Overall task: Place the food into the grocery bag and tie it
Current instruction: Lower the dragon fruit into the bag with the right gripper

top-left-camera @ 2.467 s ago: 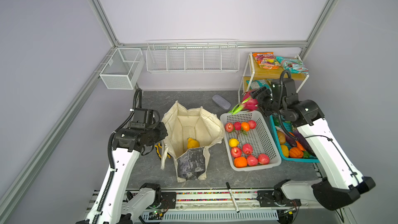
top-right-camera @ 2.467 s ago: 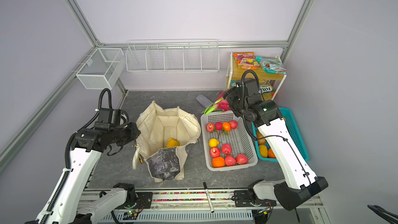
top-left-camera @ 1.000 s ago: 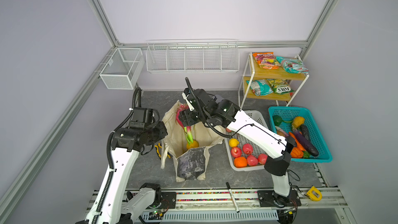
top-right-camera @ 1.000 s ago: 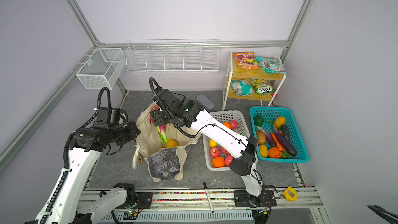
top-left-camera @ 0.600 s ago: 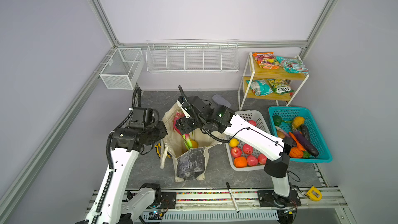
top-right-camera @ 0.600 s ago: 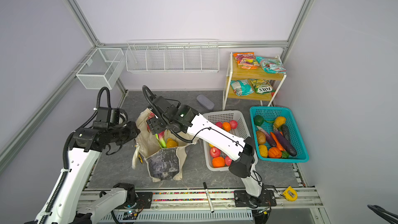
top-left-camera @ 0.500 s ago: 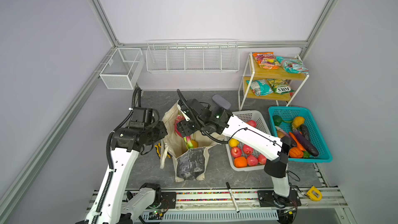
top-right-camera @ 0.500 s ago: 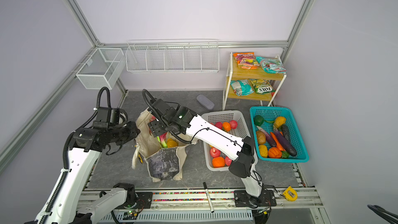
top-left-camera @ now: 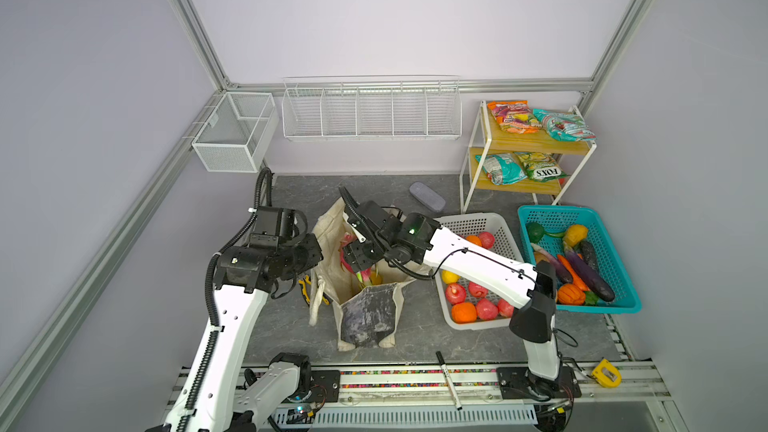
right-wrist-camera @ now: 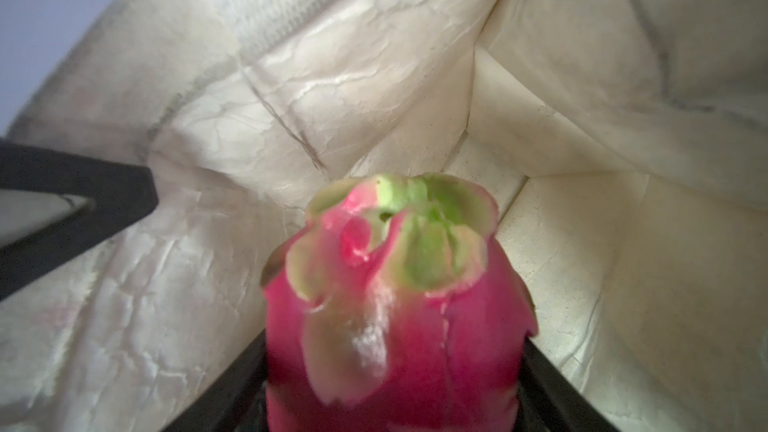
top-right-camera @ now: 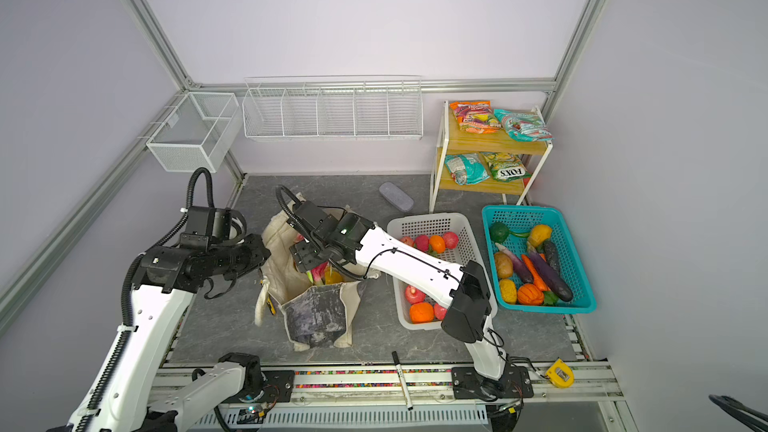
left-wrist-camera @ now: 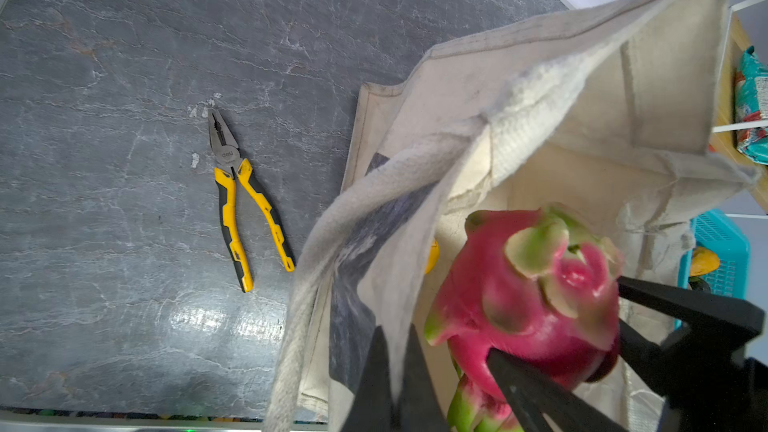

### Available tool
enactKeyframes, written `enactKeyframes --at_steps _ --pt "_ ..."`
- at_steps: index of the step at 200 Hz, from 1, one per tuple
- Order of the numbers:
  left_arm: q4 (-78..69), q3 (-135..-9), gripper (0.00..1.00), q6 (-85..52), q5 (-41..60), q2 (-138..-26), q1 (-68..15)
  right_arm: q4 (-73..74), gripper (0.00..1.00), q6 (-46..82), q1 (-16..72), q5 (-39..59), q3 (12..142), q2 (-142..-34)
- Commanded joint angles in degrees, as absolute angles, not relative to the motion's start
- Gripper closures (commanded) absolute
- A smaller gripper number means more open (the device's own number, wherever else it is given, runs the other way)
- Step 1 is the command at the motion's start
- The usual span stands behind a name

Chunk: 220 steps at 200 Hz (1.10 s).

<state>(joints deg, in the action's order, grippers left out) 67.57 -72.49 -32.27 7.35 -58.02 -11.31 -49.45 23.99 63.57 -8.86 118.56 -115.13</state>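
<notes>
The cream grocery bag (top-left-camera: 365, 309) (top-right-camera: 316, 313) stands open mid-table, marbled panel toward the front. My left gripper (top-left-camera: 316, 252) (left-wrist-camera: 395, 340) is shut on the bag's left rim, with the cloth pinched between its fingers. My right gripper (top-left-camera: 360, 254) (right-wrist-camera: 392, 376) reaches down into the bag's mouth, shut on a pink dragon fruit (right-wrist-camera: 395, 305) (left-wrist-camera: 528, 297) (top-left-camera: 365, 275). The fruit hangs inside, above the bag's floor. A yellow fruit (top-left-camera: 376, 280) (left-wrist-camera: 432, 255) lies at the bottom. More food sits in the baskets and on the shelf.
A white basket (top-left-camera: 469, 218) of apples and oranges stands right of the bag, then a teal basket (top-left-camera: 557, 210) of vegetables. A shelf (top-left-camera: 536, 144) holds snack packets. A grey case (top-left-camera: 427, 197), yellow pliers (left-wrist-camera: 245, 205), a marker (top-left-camera: 448, 380) and a tape measure (top-left-camera: 606, 372) lie around.
My right gripper has carried the dragon fruit leftward and lower into the bag's mouth. The left gripper has kept its hold on the rim and stayed still.
</notes>
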Motion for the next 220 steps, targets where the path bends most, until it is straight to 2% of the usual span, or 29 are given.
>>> enactKeyframes --at_steps 1,100,220 --pt "67.15 -73.65 1.00 -31.64 6.93 -57.67 -11.51 -47.01 0.25 24.52 63.38 -7.61 117.74 -117.36" --pt "66.80 -74.09 1.00 -31.65 6.94 -57.60 -11.51 -43.64 0.24 27.16 62.76 -6.92 110.60 -120.41" --pt "65.13 -73.04 1.00 -31.90 6.15 -56.42 -11.51 -40.87 0.13 27.77 62.10 -6.51 105.82 -122.25"
